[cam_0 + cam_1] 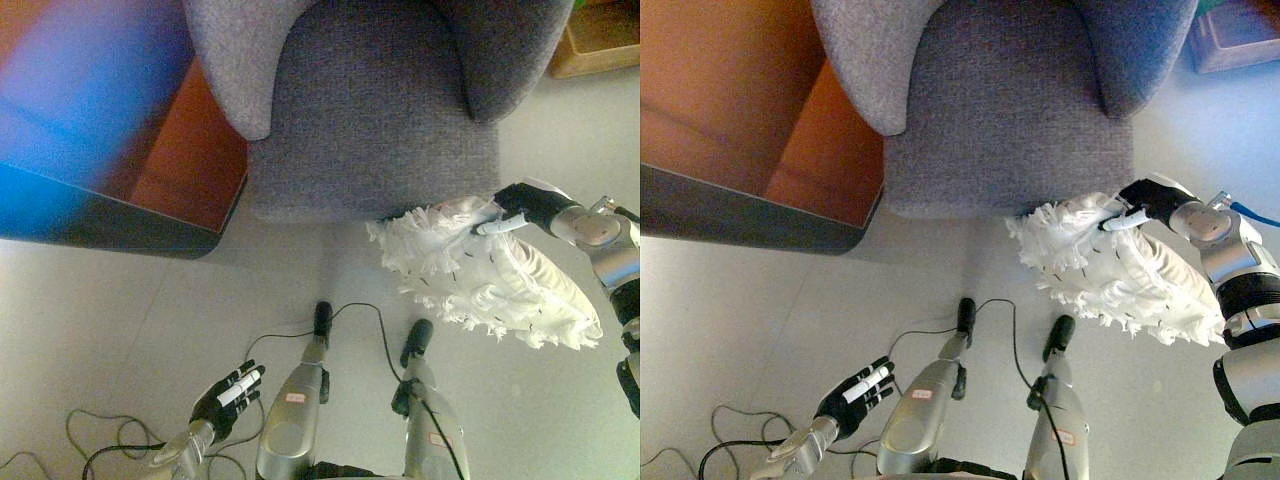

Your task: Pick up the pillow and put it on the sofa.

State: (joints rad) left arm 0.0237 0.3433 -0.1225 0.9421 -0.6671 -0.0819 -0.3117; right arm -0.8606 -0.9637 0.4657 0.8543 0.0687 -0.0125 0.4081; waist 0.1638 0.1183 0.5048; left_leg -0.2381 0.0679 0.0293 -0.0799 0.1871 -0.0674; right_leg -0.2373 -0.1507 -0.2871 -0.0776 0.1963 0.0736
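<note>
A white fluffy pillow (480,270) with a shaggy fringe hangs in the air just in front of the grey sofa's (370,110) front right corner. My right hand (515,210) is curled round the pillow's top edge, close to the seat's front edge. The pillow's fringe overlaps the seat's front corner. My left hand (228,393) hangs low at the lower left above the floor, fingers relaxed and holding nothing.
An orange-brown cabinet (790,130) with a dark base stands left of the sofa. A wooden box (600,40) sits at the back right. The sofa's armrests (235,60) rise on both sides of the seat. Pale floor (120,320) lies in front.
</note>
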